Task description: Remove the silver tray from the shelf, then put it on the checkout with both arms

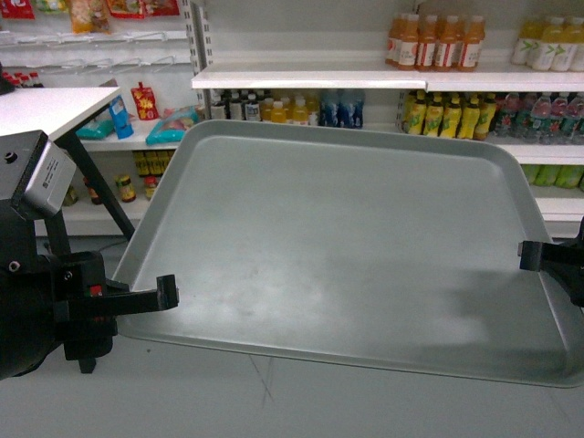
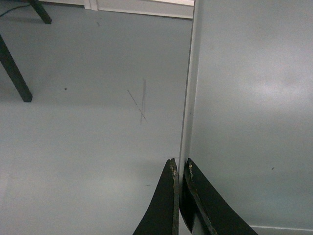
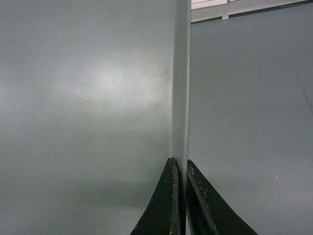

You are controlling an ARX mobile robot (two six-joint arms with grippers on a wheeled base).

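From the head camera, the large flat matte grey-green silver tray [image 1: 347, 246], rectangular with rounded corners and a low raised rim, hangs in the air in front of the robot above a pale grey floor [image 1: 182, 392], its far edge tipped upward. The black left gripper [image 1: 167, 292], on an arm carrying a grey-silver box, pinches the tray's left rim; the black right gripper [image 1: 527, 255] pinches the right rim. Behind the tray stands the glossy white metal shelf [image 1: 310, 79], bearing orange juice bottles [image 1: 436, 41] on top and darker bottles below. At far left is a flat white tabletop [image 1: 55, 108] on black legs.

In the left wrist view, two thin, flat black fingers [image 2: 164, 205] with scuffed tips are nearly closed, squeezing the tray's thin rim [image 2: 188, 98] between them. The smooth tray surface [image 2: 254, 98] fills the right side; the grey floor, scratched with a faint cross, lies on the left.

In the right wrist view, the flat black fingers [image 3: 161, 205] likewise clamp narrowly on the rounded rim [image 3: 181, 88], with the softly reflective tray surface on the left and floor on the right.
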